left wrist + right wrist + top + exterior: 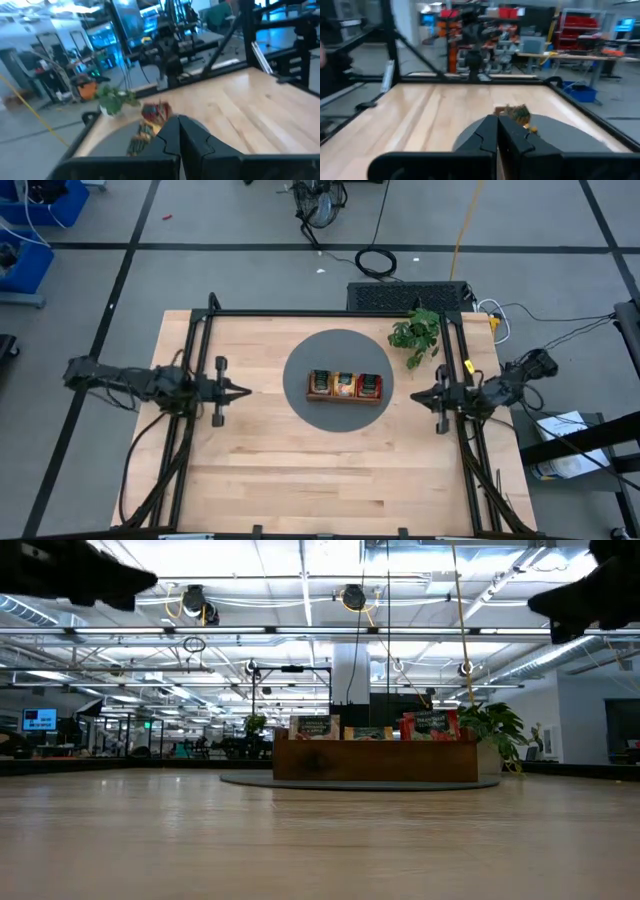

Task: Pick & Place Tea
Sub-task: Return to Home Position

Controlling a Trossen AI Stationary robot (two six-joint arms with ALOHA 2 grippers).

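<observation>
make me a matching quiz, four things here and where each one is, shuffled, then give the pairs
1 red tea bags
2 orange-yellow tea bags
3 left gripper
4 right gripper

a middle slot of the tray
b over bare table, right of the grey mat
c right slot of the tray
d over bare table, left of the grey mat

Pairs: 1-c, 2-a, 3-d, 4-b

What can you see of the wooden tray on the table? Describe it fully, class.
The wooden tray is a brown, low, oblong box with three compartments in a row, standing flat in the middle of a round grey mat on the table. Tea sachets stand upright in each compartment, tops poking above its rim. Nothing else touches it.
</observation>
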